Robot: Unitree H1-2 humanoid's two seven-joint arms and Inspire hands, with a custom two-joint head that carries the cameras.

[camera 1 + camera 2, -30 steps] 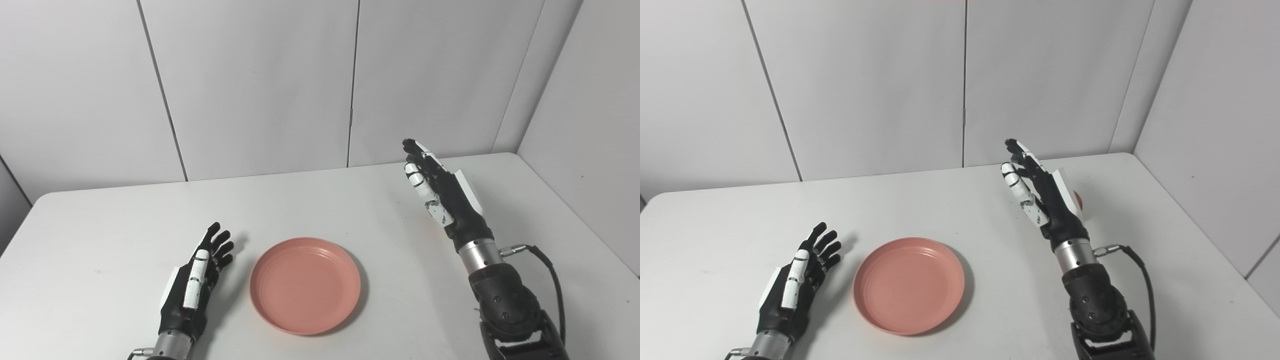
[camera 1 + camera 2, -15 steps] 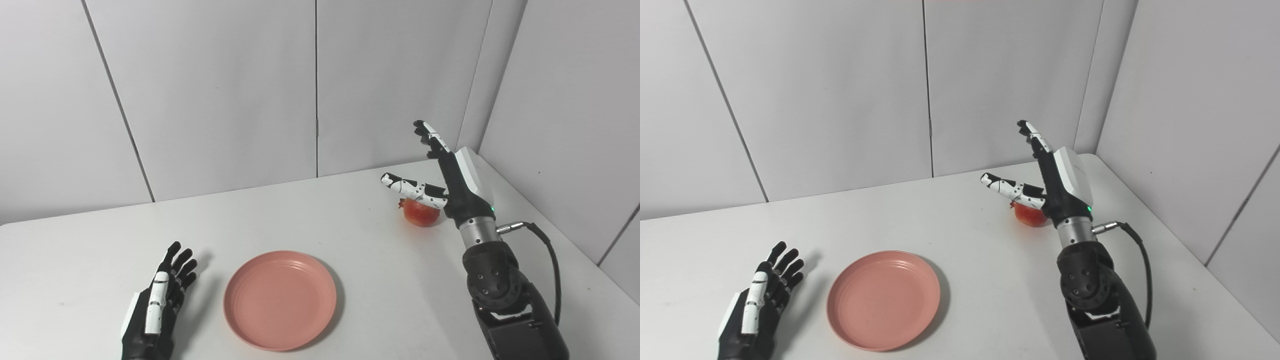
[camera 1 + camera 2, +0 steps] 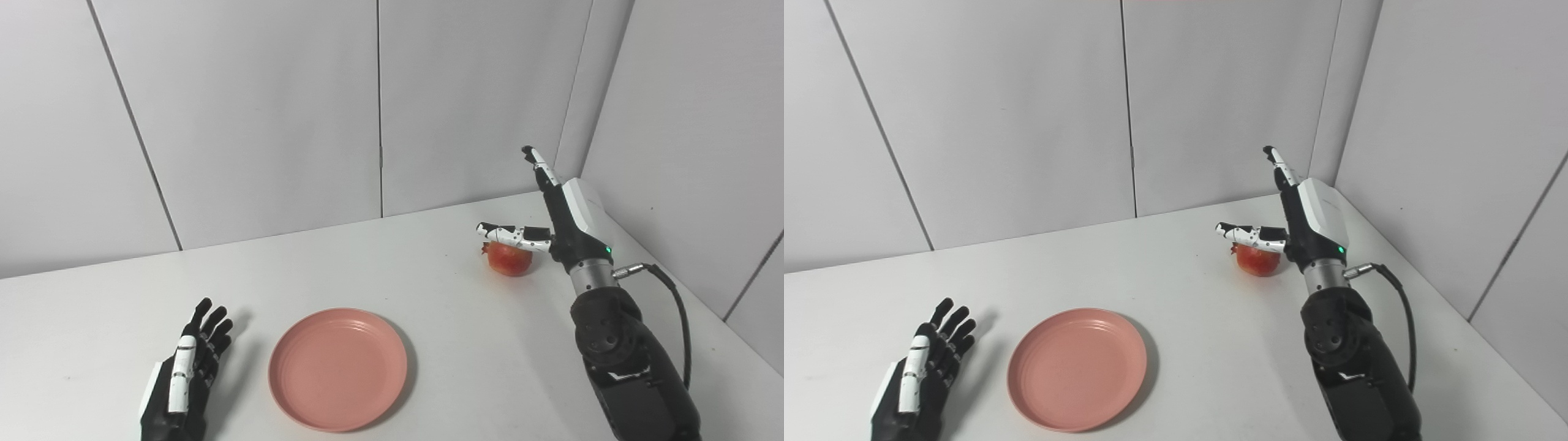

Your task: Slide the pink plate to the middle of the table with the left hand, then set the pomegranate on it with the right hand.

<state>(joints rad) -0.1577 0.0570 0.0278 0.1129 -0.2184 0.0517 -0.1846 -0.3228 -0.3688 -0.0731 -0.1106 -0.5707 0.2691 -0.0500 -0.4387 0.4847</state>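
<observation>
While the pink plate (image 3: 337, 369) lies flat and upright on the white tabletop (image 3: 429, 294), near its front edge at roughly 6 o'clock from the tabletop's centre, nothing rests on it. The plate's rim is intact and its inner surface shows concentric ridges.

The left hand (image 3: 184, 383) lies low on the tabletop at 9 o'clock from the plate, just beside it but not touching. Its fingers (image 3: 208, 321) are extended, slightly spread, and hold nothing; they point toward 12 o'clock.

The pomegranate (image 3: 508, 260) sits on the tabletop well apart from the plate, at about 2 o'clock from it, close to the far right corner where the wall panels (image 3: 245, 110) meet. It is red, with its crown facing toward 9 o'clock.

The right hand (image 3: 560, 211) is raised at the pomegranate's 3 o'clock side, wrist upright. Its fingers (image 3: 539, 168) stand straight up, wide of the fruit. The thumb (image 3: 511, 235) reaches out level over the top of the pomegranate toward 9 o'clock; whether it touches the skin cannot be determined from either eye view. The hand has no hold on the fruit. A green indicator light shows on the wrist, and a black cable (image 3: 674, 324) loops from the wrist down along the forearm.
</observation>
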